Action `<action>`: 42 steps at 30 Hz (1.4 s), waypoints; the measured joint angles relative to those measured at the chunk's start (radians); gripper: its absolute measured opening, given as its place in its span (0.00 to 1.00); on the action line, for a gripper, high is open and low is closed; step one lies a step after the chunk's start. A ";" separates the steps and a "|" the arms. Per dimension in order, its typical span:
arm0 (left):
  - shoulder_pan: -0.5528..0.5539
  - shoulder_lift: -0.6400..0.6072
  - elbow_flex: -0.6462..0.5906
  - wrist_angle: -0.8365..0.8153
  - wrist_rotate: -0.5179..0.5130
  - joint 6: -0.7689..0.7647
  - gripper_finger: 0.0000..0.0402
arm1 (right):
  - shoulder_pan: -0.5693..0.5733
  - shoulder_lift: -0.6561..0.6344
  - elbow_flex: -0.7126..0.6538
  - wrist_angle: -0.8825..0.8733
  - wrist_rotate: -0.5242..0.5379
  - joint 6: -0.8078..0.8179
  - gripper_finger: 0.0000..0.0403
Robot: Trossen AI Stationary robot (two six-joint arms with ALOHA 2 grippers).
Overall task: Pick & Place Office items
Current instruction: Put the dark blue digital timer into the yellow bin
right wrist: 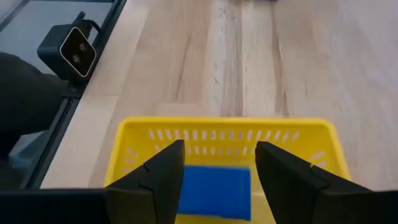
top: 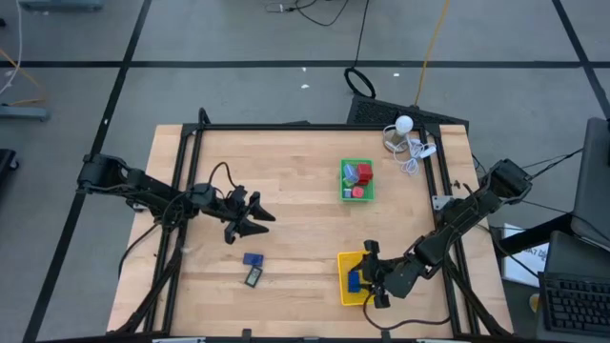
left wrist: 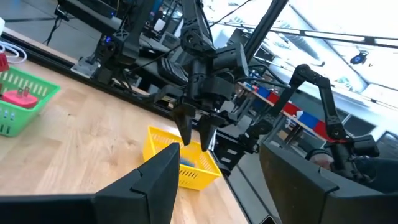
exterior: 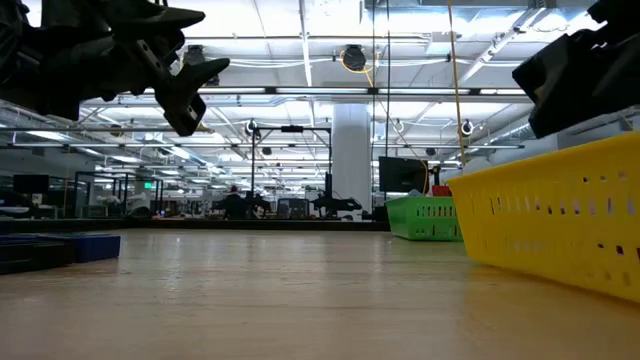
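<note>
My right gripper (right wrist: 219,167) hangs open over the yellow tray (top: 349,288) at the table's near right. A blue item (right wrist: 214,190) lies flat on the tray's floor below and between the fingers, apart from them. My left gripper (top: 259,215) stands open and level above the table's left middle, holding nothing. A blue rectangle (top: 253,258) and a dark rectangle (top: 254,277) lie flat on the wood nearer the front edge. The green tray (top: 356,196) at the far right middle holds red (top: 363,172) and light blue (top: 350,173) pieces.
A white round thing with a tangle of white cord (top: 408,138) lies at the far right corner. Black frame rails (top: 181,191) run along the table's left and right sides. Bare wood lies between the two arms. A small camera (right wrist: 76,50) sits at the table's edge.
</note>
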 joint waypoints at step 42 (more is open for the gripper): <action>-0.555 0.089 0.429 -1.573 -0.496 -0.269 0.62 | -0.156 0.000 0.000 0.299 -0.006 -0.343 0.42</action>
